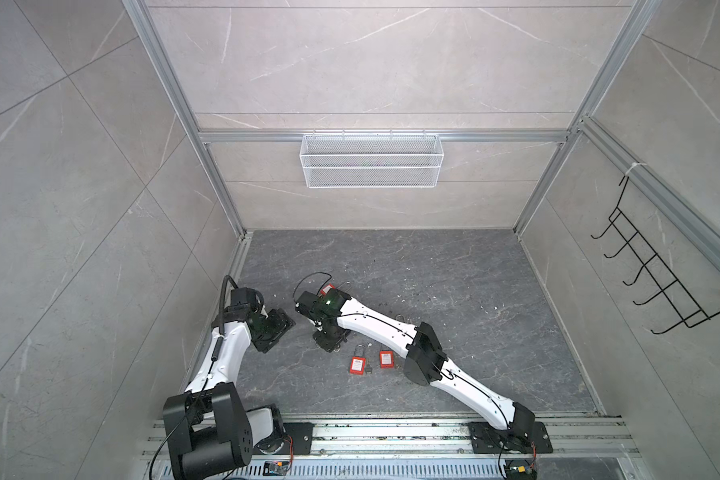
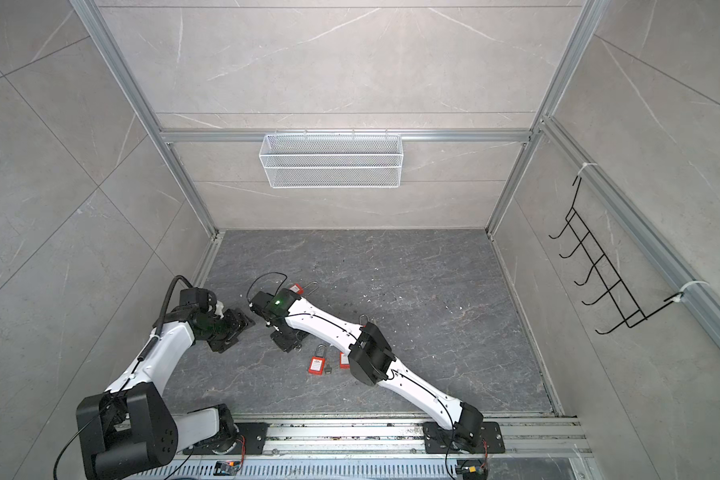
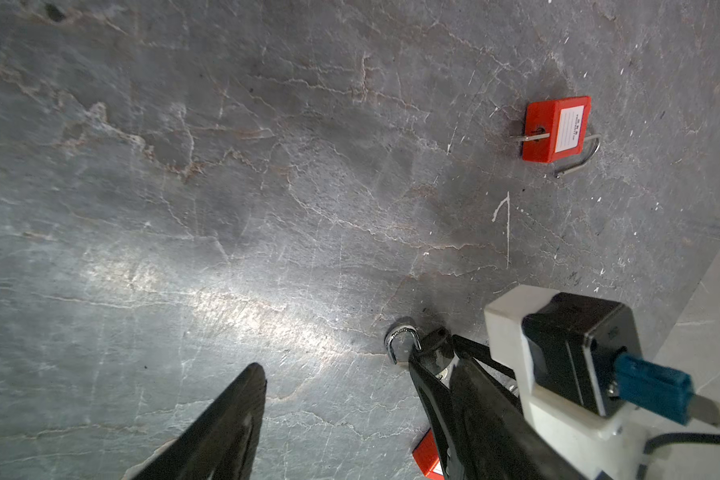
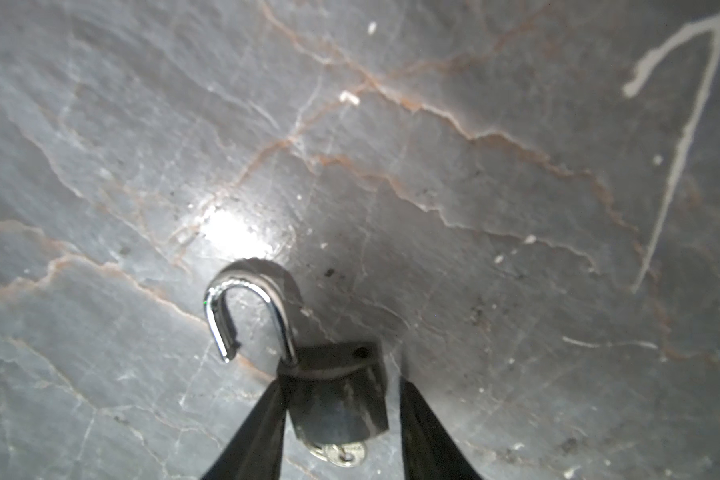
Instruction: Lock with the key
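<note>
While astride the dark padlock (image 4: 334,395), right jaws unclenched; left jaws released; wire basket (image 1: 371,160) on back rail (image 1: 246,136)

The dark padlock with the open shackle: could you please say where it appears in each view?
Right wrist: dark padlock between the right end effector's fingers.
Left wrist: its shackle pokes out beside that end effector.
Both top views: hidden under that end effector.
Shared landmark: the right end effector.

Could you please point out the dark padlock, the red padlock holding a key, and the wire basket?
dark padlock (image 4: 336,395): right wrist view, middle of its body.
red padlock (image 3: 557,129): left wrist view, middle of its body.
wire basket (image 1: 371,178): in a top view, front mesh wall.
</note>
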Robot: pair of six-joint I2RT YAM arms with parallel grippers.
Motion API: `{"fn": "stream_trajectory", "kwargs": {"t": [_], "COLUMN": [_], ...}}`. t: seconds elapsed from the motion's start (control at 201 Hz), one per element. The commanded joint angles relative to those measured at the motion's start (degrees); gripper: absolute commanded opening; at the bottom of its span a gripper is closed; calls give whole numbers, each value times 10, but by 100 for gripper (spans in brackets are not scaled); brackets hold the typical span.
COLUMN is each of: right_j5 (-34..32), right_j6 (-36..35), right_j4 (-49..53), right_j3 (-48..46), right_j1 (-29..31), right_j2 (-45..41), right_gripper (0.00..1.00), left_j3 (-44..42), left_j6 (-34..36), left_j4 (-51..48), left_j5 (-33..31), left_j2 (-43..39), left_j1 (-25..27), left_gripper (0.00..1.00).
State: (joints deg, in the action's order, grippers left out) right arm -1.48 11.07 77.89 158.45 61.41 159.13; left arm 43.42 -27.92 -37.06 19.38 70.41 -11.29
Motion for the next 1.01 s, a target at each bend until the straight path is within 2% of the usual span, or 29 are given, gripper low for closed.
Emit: {"fn": "stream_trajectory", "kwargs": {"t": [0.0,0.279,0.428,0.528,0.752,0.861,1.001], "right_j5": [10,15,-4,-21,-31,-16,-8], "right_j6": [-29,-46,-59,-78,-100,-109,-114], "right_j4": [-1,-4,-7,-9,-85,-117,-126], "right_j3": [-8,-16,-51,-99,-285,-348,-362], "right_j1": [0,1,1,0,-14,-22,-23], "right_j2": [12,7,-15,-42,-148,-181,-181], "right_gripper": [41,31,28,26,22,24,36], "left_j3": [-2,-3,-1,-1,-2,-3,-4], "left_j6": [13,16,17,19,19,21,21], "left_j4": [-4,-5,-8,-9,-7,-6,-4], "left_j5": [0,4,7,8,13,14,18], "left_j2": [-14,-16,-17,-20,-20,-20,-16], "left_j1": [-4,-4,-4,-4,-4,-4,-4], "left_gripper": [73,73,73,73,72,72,72]}}
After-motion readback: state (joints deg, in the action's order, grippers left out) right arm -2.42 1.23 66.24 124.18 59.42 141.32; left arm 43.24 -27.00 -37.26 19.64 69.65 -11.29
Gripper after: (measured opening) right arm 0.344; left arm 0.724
